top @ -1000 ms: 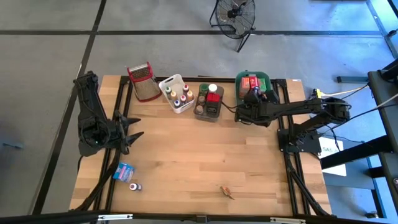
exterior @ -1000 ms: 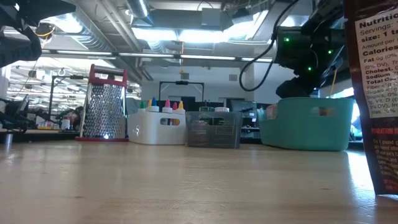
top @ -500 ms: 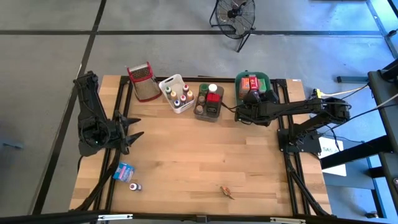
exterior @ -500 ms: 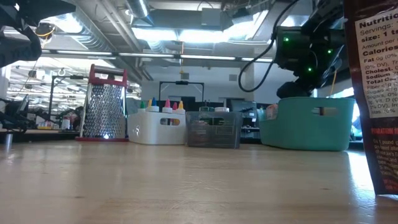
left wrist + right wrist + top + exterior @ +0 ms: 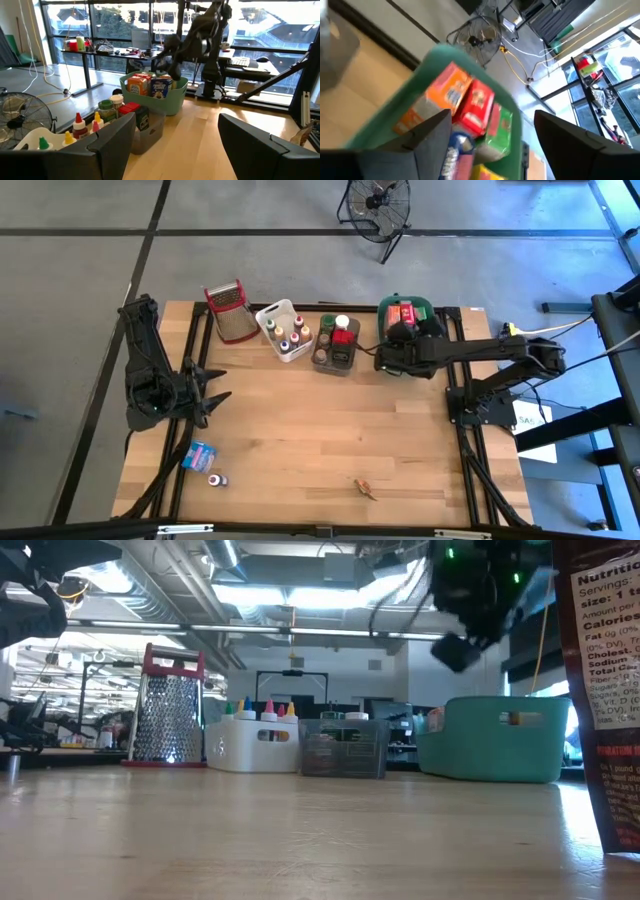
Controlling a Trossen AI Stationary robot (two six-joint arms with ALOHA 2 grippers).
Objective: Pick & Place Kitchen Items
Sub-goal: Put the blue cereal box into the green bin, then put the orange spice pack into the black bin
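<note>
Two fingers of the right gripper [image 5: 383, 360] stand apart and empty over the near rim of the green tub [image 5: 430, 310]; the orange box [image 5: 442, 95] and red box [image 5: 476, 107] stand inside it, just beyond. The left gripper [image 5: 218, 383], open, waits far left.

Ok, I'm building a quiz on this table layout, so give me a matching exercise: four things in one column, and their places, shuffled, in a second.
Things:
1. green plastic tub
2. small blue box
3. grey metal grater with red top
4. right claw

Places:
A. far edge of the table, left of the white tub
B. near left part of the table, beside a tiny bottle
C. raised over the green tub, open, empty
D. far right, holding orange and red boxes

Pairs: 1-D, 2-B, 3-A, 4-C
</note>
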